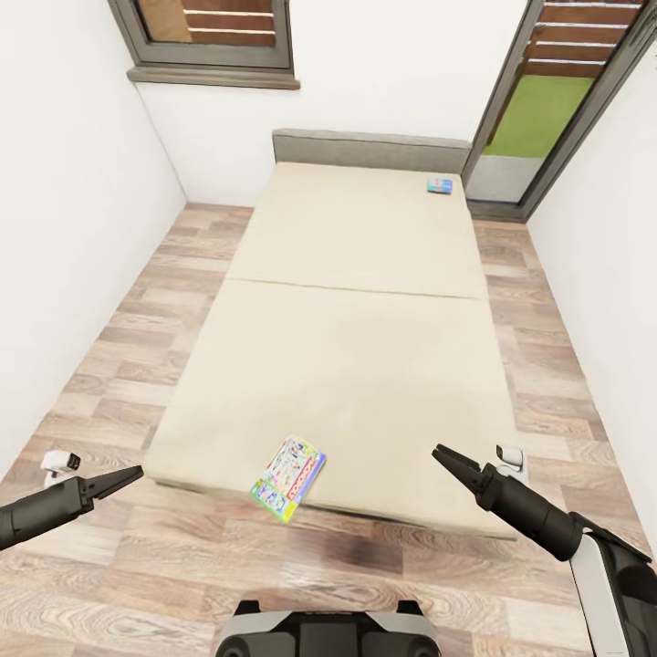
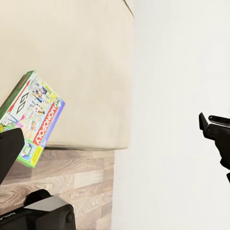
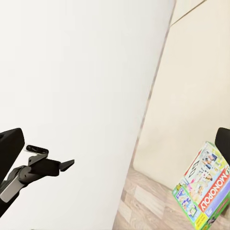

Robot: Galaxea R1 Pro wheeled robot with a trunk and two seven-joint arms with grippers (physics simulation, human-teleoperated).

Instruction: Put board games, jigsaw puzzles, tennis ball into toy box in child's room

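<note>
Two board games lie on the bed (image 1: 365, 347), a cream mattress on a dark frame. A yellow-green-red one (image 1: 288, 478) sits at the near edge and overhangs the floor a little. It also appears in the left wrist view as the printed box (image 2: 32, 117) and in the right wrist view (image 3: 203, 191). A smaller blue one (image 1: 440, 185) lies at the far right corner by the headboard. My left gripper (image 1: 133, 474) hovers over the floor left of the near box, open and empty. My right gripper (image 1: 442, 454) hangs over the mattress edge to its right, open and empty.
White walls close in on both sides, with strips of wood floor (image 1: 119, 365) along the bed. A window (image 1: 214, 36) is at the back left and a glass door (image 1: 547, 109) at the back right. My base (image 1: 324, 634) stands just before the bed's foot.
</note>
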